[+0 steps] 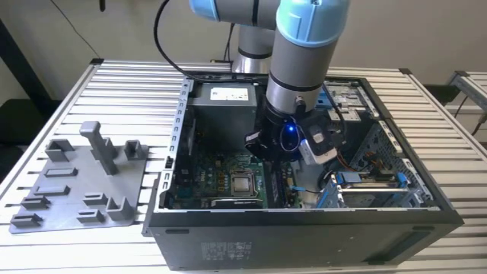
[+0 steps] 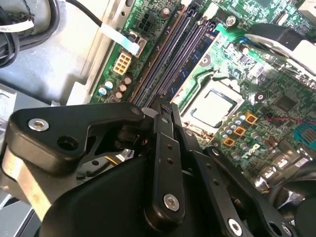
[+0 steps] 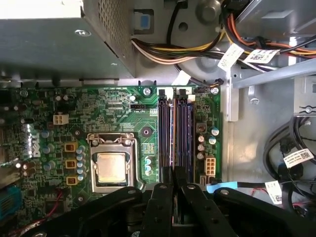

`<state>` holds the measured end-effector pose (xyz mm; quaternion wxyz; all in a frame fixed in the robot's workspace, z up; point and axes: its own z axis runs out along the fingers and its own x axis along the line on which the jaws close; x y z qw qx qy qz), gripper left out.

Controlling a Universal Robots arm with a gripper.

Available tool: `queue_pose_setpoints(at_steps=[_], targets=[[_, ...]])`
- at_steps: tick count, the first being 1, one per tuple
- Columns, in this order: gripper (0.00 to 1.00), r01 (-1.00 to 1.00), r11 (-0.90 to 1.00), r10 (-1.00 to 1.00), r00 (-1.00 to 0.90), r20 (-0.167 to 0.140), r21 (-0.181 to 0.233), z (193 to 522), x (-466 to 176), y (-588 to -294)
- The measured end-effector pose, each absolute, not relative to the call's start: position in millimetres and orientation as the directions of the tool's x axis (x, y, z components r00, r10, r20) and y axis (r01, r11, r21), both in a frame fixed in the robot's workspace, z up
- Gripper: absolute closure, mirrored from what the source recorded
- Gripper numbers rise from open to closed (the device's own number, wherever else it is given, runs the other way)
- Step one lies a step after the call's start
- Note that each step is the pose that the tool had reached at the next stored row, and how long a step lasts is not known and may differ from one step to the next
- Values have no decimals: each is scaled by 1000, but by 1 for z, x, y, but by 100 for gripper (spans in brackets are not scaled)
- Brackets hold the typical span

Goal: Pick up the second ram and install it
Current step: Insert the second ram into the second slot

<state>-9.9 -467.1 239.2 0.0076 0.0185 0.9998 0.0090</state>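
Pincer (image 3: 173, 180) over the memory slots, fingers pressed together.
The second ram (image 3: 182, 131), a long, narrow dark blue board, stands edge-on in its motherboard (image 3: 123, 113) slot beside the first stick, inside the open computer case (image 1: 304, 228).

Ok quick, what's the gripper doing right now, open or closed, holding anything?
Gripper: shut, tips over the memory slots; whether it pinches the second ram cannot be told.

Grey tubular arm (image 1: 298, 63) with light-blue joint caps, black screw-studded end effector (image 2: 165, 111), blue light.
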Motion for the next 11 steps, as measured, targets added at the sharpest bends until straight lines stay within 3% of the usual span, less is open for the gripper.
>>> queue_pose_setpoints(at_steps=[11], targets=[[86,29,999,29,-999,-15,18,235,-10,-467]])
